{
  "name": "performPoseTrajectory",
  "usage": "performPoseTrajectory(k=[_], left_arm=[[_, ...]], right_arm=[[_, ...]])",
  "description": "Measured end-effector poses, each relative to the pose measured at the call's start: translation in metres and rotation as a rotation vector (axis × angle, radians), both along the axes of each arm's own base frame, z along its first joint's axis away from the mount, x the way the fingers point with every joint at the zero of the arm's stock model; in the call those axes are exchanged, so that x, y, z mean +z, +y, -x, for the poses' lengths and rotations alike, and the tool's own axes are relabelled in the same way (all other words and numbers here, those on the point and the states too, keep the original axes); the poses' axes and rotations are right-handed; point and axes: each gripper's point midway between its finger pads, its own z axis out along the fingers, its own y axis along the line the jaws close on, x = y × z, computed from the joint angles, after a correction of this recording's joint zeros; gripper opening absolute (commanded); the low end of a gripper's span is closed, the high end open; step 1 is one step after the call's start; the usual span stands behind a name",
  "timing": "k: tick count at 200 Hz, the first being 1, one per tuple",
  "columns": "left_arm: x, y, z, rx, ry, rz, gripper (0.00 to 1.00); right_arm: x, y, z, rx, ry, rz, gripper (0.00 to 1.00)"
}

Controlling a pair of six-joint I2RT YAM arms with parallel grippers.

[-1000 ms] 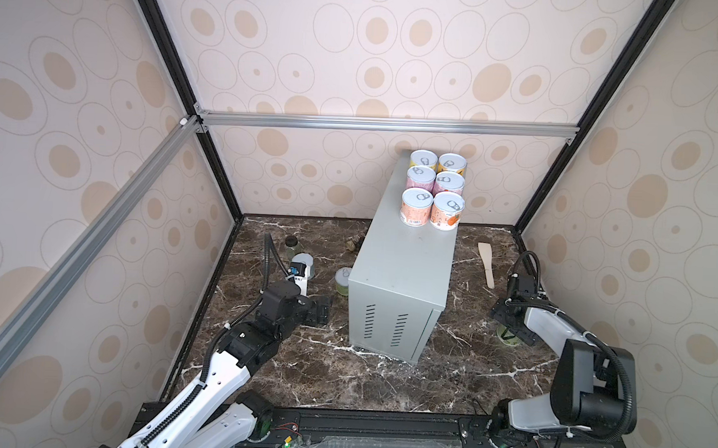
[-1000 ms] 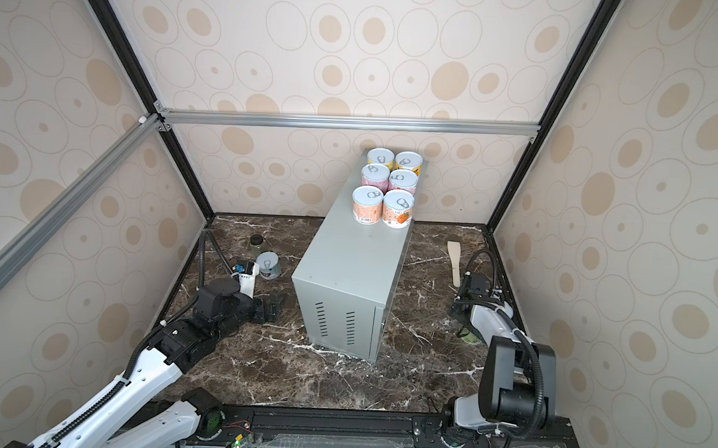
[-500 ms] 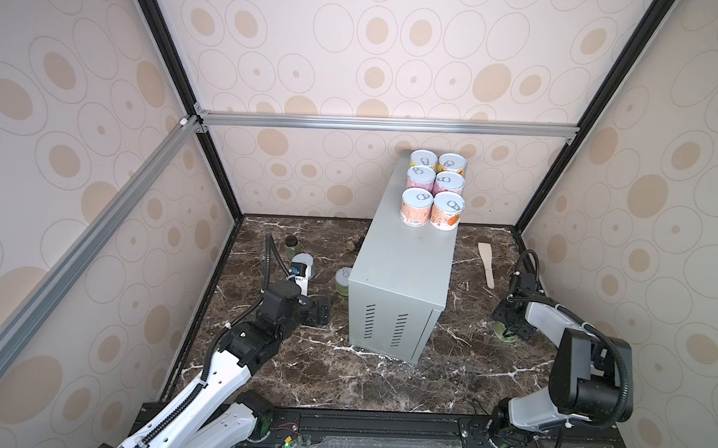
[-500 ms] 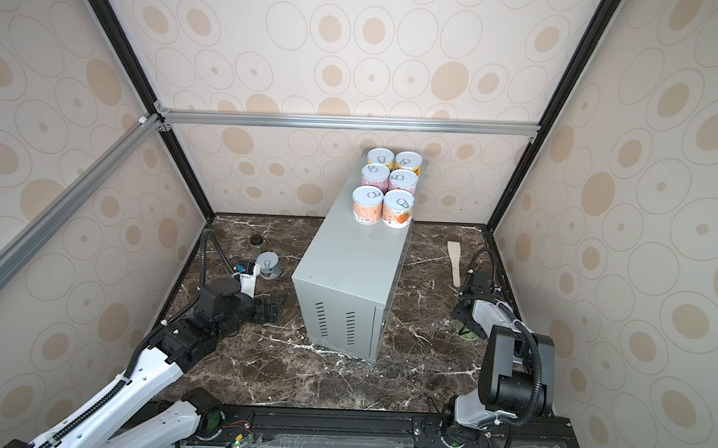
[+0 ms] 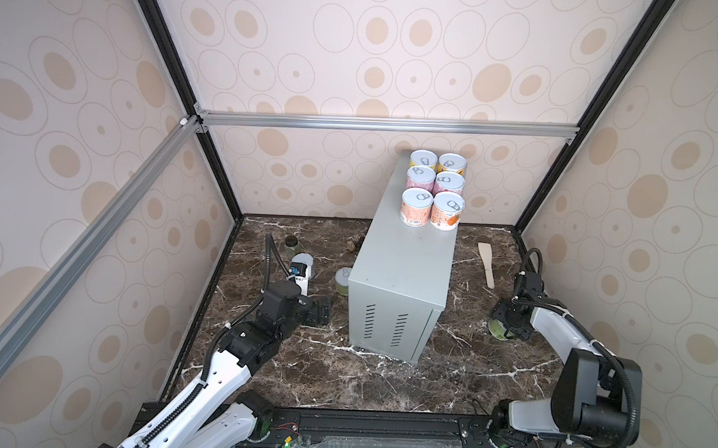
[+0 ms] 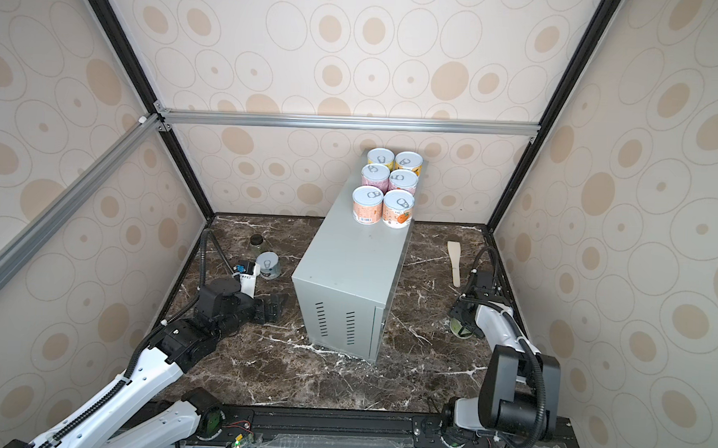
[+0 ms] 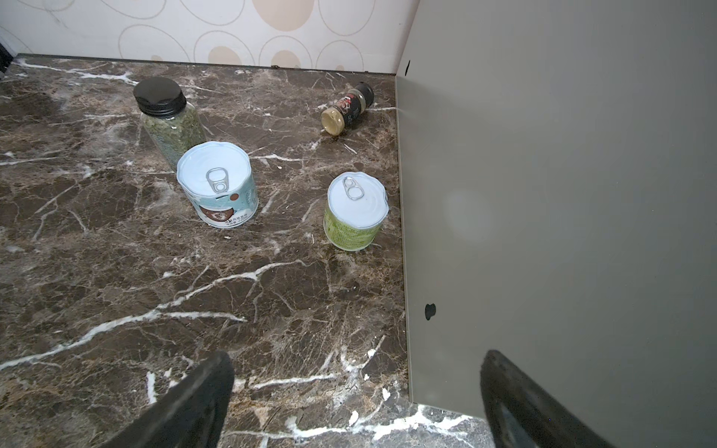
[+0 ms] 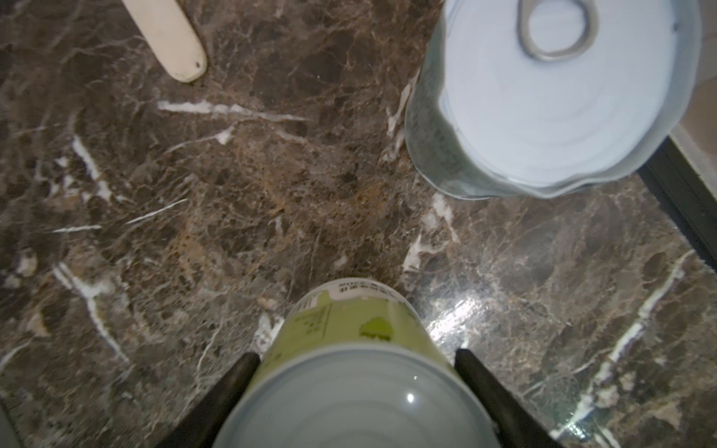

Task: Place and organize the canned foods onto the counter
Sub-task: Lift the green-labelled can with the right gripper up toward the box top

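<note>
Between fingers of right tool (image 8: 357, 358), green-label can (image 8: 349, 322) clamped, left tool (image 7: 357, 358) spread wide beside counter (image 7: 543, 194)

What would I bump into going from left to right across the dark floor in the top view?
white-blue can → loose green can → counter → gripped green can in the right gripper

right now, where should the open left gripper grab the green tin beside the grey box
Grip the green tin by its curved side, below the lid rim, coming from the side away from the grey box. It stands upright almost against that wall, so a finger likely won't fit between.
</note>
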Motion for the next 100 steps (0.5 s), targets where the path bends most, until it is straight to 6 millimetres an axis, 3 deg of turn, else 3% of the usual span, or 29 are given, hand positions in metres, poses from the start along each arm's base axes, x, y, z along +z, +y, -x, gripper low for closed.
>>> performPoseTrajectory(k=[50,100], left_arm=[[0.000,-0.001,0.000,-0.003,0.001,0.002,0.99],[0.001,-0.001,0.000,-0.003,-0.003,0.005,0.99]], right_arm=[[0.034,0.016,0.004,0.044,-0.071,-0.066,0.51],[0.087,0.032,0.010,0.104,-0.176,-0.109,0.52]])
